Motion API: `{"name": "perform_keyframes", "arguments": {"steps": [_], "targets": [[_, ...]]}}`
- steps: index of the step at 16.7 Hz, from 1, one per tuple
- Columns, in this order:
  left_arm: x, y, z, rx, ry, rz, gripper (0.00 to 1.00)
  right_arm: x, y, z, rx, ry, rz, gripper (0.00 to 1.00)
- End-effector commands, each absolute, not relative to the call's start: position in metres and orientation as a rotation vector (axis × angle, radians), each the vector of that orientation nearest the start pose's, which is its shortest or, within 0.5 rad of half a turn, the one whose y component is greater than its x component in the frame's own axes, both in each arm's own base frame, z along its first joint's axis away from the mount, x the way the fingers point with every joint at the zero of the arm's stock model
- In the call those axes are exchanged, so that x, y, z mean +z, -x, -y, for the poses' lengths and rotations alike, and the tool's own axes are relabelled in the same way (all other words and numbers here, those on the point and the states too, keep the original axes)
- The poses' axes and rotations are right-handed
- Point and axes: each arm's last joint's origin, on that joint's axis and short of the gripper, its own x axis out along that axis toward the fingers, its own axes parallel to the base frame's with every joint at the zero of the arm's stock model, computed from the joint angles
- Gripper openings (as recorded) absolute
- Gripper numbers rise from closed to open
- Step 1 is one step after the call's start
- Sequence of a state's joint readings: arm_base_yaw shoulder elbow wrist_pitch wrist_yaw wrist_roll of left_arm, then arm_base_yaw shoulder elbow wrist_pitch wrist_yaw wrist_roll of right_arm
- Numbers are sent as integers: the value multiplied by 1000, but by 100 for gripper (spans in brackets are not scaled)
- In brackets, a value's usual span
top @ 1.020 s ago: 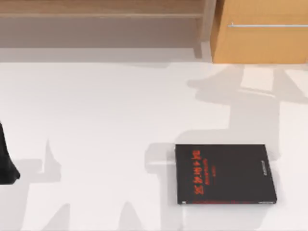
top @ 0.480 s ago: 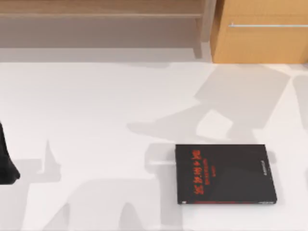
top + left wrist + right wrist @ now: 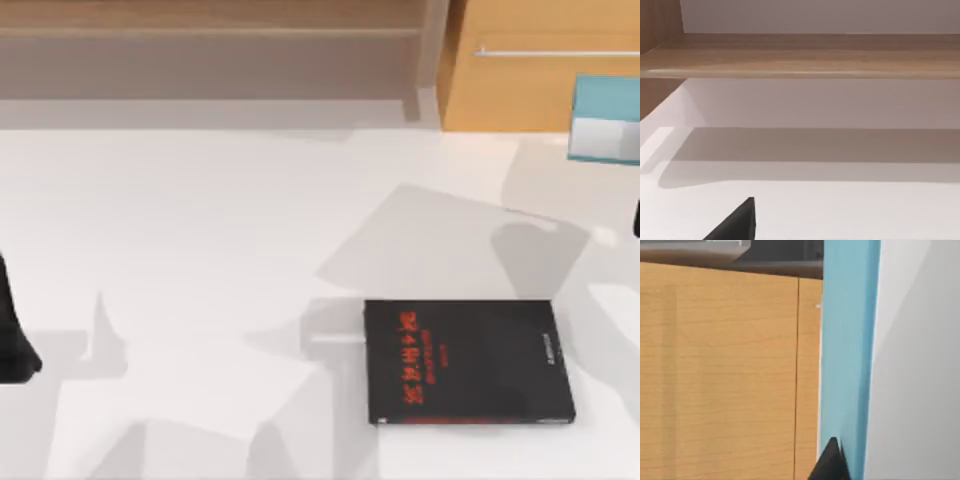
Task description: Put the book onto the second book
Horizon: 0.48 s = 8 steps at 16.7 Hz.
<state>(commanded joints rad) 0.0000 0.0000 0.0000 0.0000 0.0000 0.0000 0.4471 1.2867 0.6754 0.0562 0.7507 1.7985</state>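
The book (image 3: pixel 607 118), thick with a teal cover and white page edges, hangs in the air at the top view's right edge, in front of the wooden cabinet. My right gripper (image 3: pixel 860 467) is shut on it; in the right wrist view one black fingertip (image 3: pixel 830 462) presses the teal cover (image 3: pixel 847 355), and the other finger is hidden behind the book. The second book (image 3: pixel 468 362), flat and black with red lettering, lies on the white table at the right front, well below the held book. My left gripper (image 3: pixel 737 224) is parked at the table's left edge.
A wooden cabinet (image 3: pixel 540 80) with a metal handle stands at the back right. A low open wooden shelf (image 3: pixel 210 35) runs along the back left. The white tabletop (image 3: pixel 200 250) is bare across the left and middle.
The teal book has come into the top view at the right edge, carried by my right arm. Its shadows have shifted across the table. The black book and left arm have not moved.
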Motion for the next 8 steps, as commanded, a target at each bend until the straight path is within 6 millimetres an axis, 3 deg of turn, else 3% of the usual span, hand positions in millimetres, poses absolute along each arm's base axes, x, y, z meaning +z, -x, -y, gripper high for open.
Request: {"name": "perform_keyframes", "arguments": {"steps": [4, 8], "targets": [[160, -106, 1, 0, 0, 0, 100, 167, -197, -153, -546, -1507, -199, 0], [160, -106, 1, 0, 0, 0, 100, 134, -147, -188, -484, -1527, -319, 0]]}}
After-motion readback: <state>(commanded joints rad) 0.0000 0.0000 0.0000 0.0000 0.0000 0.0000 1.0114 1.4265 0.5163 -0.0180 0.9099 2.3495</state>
